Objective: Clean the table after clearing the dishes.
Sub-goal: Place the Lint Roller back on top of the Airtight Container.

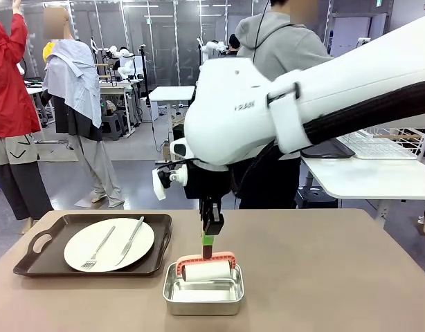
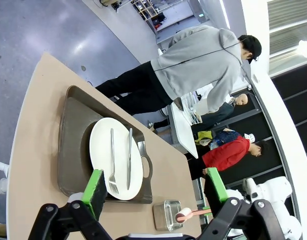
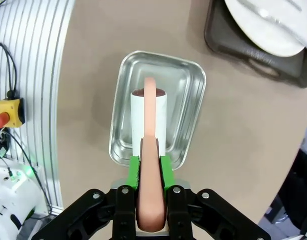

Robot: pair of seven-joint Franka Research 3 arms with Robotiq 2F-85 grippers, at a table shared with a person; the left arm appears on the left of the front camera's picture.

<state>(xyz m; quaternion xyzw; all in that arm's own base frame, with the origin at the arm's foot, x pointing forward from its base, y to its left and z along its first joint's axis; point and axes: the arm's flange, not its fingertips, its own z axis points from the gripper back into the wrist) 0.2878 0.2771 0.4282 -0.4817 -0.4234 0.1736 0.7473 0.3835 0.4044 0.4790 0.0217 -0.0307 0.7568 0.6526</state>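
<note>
Little is done yet: a tray [image 1: 160, 228] with its plate [image 1: 77, 249] sits on the table [image 1: 337, 277] just left of the pan [image 1: 202, 308], the right gripper [image 1: 207, 238] is clamped on the handle of the roller [image 1: 205, 271] held just above that pan, and the left gripper [image 2: 156, 175] hangs with jaws apart, above and left of the pan.

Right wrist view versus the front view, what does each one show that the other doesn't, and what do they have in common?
Right wrist view: a yellow box with a red button beside a ribbed metal surface, plus the green pads pinching the handle of the roller from both sides. Front view: the person in a grey hoodie beyond the table, the white-topped table, and the plate whole with fork and knife. Shared: the right gripper shut on the roller at the steel pan, and the tray carrying the plate.
</note>
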